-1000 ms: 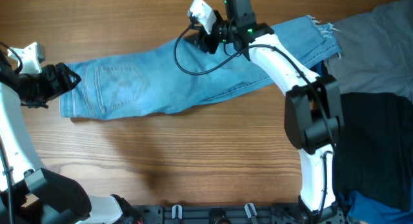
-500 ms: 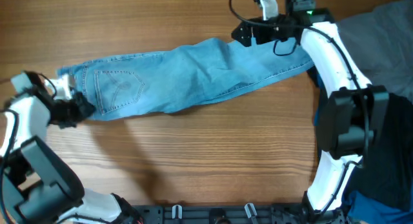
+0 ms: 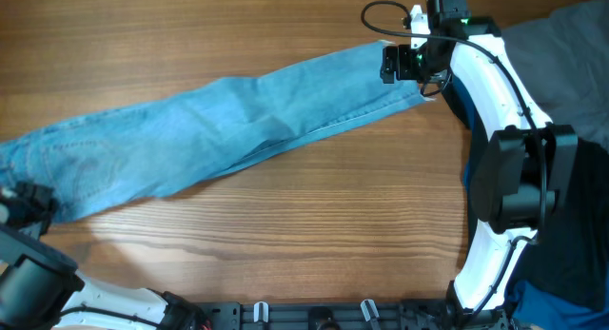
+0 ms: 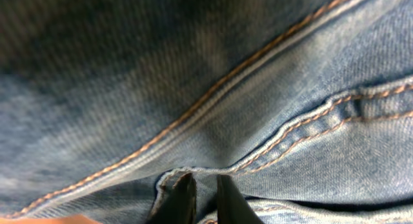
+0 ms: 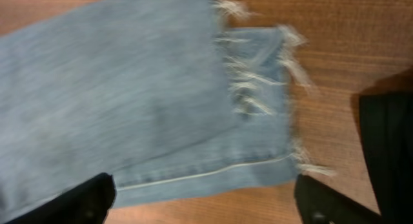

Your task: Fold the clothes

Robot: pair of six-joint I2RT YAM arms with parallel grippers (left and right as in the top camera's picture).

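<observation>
**Jeans stretched corner to corner**

The jeans (image 3: 238, 121) run on a slant across the table (image 3: 285, 235), waist near left, frayed hems (image 5: 258, 82) far right. Only the wrist view shows the left gripper (image 4: 203, 199) pinching a seam fold, fingers narrow. The right gripper (image 5: 206, 201) hovers over the hems, jaws wide. A black garment (image 3: 580, 225) lies at the right.

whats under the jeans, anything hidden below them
Only the wooden table shows around the jeans, and the frayed hems lie straight on bare wood. The denim covers the surface beneath the rest, so anything flat there cannot be seen.
</observation>
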